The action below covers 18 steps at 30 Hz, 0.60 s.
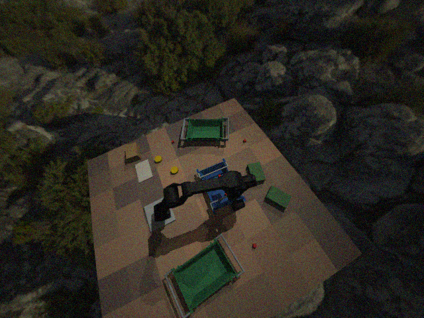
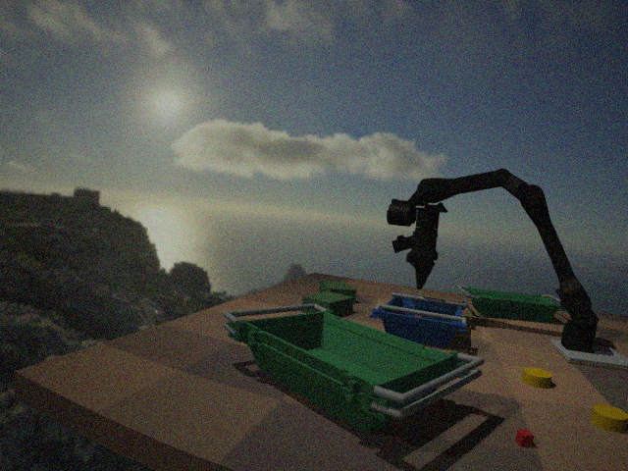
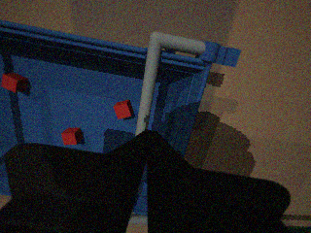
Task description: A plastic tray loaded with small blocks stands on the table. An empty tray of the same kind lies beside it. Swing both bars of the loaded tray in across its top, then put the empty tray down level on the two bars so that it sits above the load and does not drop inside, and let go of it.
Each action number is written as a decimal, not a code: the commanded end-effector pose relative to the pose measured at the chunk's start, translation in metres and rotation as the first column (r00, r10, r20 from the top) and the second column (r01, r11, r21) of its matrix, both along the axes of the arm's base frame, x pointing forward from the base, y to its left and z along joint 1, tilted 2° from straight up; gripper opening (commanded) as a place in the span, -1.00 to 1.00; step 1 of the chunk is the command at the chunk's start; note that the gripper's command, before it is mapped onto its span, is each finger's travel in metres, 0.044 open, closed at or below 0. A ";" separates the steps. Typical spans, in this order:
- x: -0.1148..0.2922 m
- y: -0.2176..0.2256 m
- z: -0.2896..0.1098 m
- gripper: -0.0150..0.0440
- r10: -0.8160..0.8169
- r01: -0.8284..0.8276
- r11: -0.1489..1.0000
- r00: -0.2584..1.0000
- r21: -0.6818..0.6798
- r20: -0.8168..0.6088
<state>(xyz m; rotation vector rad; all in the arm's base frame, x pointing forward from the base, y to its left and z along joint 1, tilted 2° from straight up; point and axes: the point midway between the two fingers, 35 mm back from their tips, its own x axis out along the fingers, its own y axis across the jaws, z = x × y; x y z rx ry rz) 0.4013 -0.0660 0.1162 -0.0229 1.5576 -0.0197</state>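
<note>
The tan table (image 1: 301, 239) carries trays — blue (image 2: 423, 327), green (image 2: 354, 365) — and yellow discs (image 2: 536, 376).

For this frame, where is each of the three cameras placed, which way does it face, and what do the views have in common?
Top: high above the table, looking down; shows the whole arm over the blue tray.
Exterior: low at the table's edge, looking across a green tray toward the arm's base; shows the arm and shut gripper above the blue tray.
Wrist: on the arm, looking down past the gripper's fingers at a wire bar and red blocks.
Shared: all three show the blue tray.
</note>
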 end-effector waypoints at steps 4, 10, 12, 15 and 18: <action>0.000 0.000 0.000 -0.49 0.000 0.000 1.000 1.000 0.000 0.000; 0.000 0.000 0.000 -0.49 0.000 0.000 1.000 1.000 0.000 0.000; 0.000 0.000 0.000 -0.31 0.000 0.000 1.000 1.000 0.000 0.000; 0.000 0.000 0.000 -0.05 0.000 0.000 1.000 1.000 0.000 0.000; 0.000 0.000 0.005 0.22 0.000 0.000 1.000 1.000 0.000 0.000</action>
